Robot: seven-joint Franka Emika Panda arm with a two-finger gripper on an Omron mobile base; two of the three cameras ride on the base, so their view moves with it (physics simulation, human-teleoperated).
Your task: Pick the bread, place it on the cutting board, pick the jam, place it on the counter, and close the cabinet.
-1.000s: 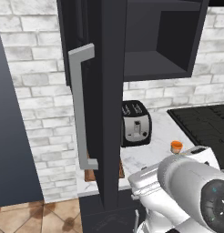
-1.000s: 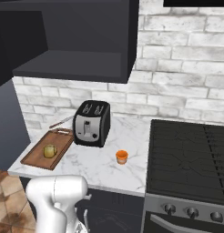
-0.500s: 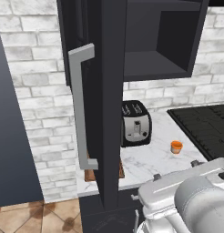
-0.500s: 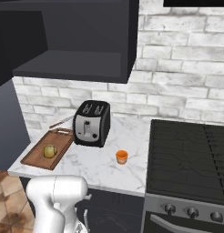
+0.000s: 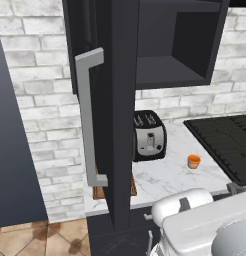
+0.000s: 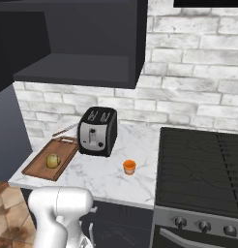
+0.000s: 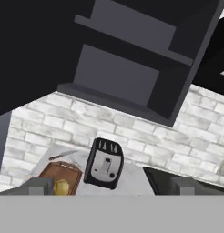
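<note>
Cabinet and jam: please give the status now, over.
Gripper open, empty. Bread on cutting board; jam on counter. Cabinet door open, not yet closed. Toaster stands beneath.

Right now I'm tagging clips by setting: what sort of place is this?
A rendered home kitchen, most likely: a toaster on a marble counter, a black stovetop alongside, brick wall behind.

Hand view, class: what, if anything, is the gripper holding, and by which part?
Nothing. The gripper has its jaws wide apart and bare; the bread lies on the cutting board.
</note>
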